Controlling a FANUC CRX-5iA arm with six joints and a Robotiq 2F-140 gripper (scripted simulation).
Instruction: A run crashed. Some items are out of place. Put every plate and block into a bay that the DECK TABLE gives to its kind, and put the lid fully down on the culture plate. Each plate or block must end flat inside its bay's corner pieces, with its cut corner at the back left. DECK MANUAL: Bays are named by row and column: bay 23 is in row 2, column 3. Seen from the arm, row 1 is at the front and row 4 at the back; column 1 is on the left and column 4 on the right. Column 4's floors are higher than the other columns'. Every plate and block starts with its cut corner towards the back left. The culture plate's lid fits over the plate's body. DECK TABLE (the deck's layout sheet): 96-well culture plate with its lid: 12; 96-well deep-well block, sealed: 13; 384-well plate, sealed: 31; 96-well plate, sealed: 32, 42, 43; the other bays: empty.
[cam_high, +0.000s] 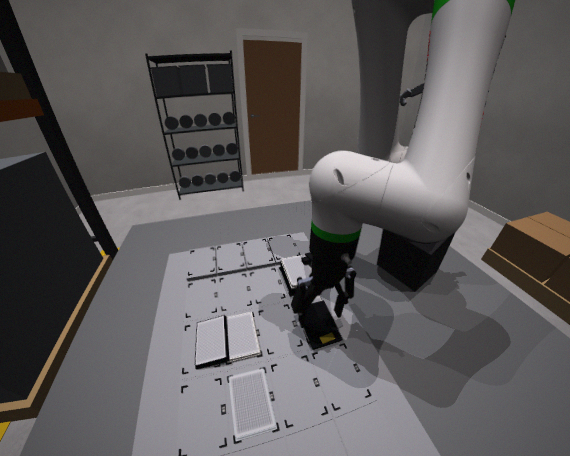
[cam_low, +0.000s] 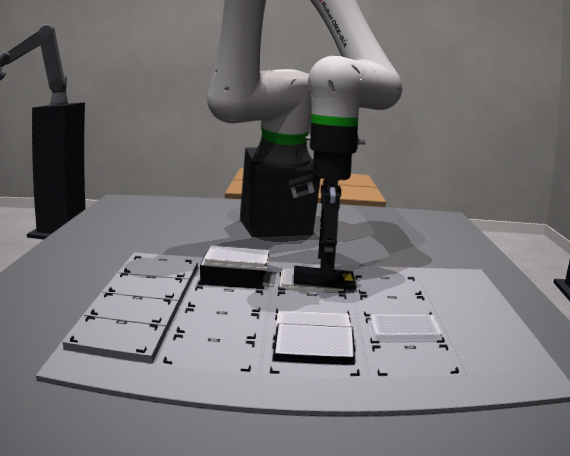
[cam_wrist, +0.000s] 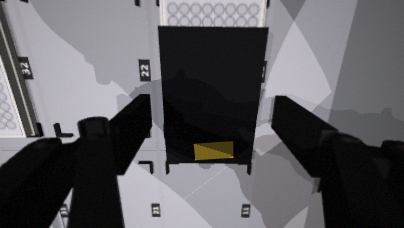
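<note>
Left to right in the wrist view, one finger of the gripper (cam_high: 318, 308) (cam_low: 327, 271) (cam_wrist: 212, 114) stands apart from the black slab (cam_high: 319, 320) (cam_low: 311, 276) (cam_wrist: 212, 90), probably the lid; the slab lies below and between, its long axis crossing the closing line, over the plate (cam_low: 286, 278) (cam_wrist: 212, 14); then the other finger, also apart. The jaws are wide and empty, so closing should meet its long sides.

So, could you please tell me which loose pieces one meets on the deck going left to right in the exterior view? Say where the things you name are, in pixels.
The tall block (cam_high: 294, 272) (cam_low: 235, 276), the black slab (cam_high: 320, 322) (cam_low: 312, 277) (cam_wrist: 212, 90), the clear-looking plate (cam_high: 252, 404) (cam_low: 406, 326).
</note>
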